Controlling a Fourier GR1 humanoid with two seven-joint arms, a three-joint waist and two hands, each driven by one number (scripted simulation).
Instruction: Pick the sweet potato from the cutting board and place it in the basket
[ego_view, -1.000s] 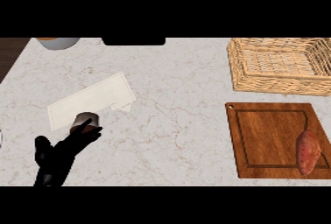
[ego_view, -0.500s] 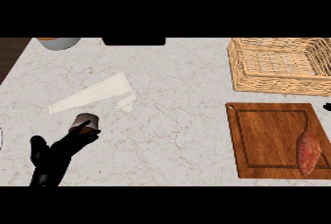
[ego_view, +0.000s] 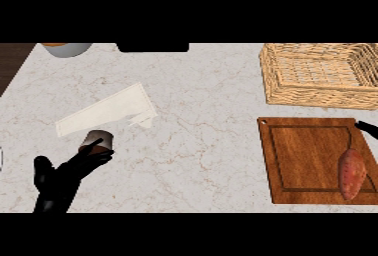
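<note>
A reddish sweet potato (ego_view: 352, 174) lies lengthwise on the right side of the brown cutting board (ego_view: 303, 155). The woven basket (ego_view: 310, 96) stands just behind the board, at the counter's far right. Only a black tip of my right hand (ego_view: 366, 127) shows at the right edge, above the board's far right corner and apart from the sweet potato. My left hand (ego_view: 65, 176) is at the lower left, open, with its fingers stretched up against a small brown cup (ego_view: 98, 139).
A white sheet (ego_view: 107, 111) lies crumpled on the counter just behind the cup. A grey bowl (ego_view: 68, 48) and a black object (ego_view: 153, 47) sit at the far edge. The counter's left edge (ego_view: 15, 65) shows at the upper left.
The tip of my right hand has come further in at the right edge over the board. The white sheet has changed shape and shifted. My left hand stays by the cup.
</note>
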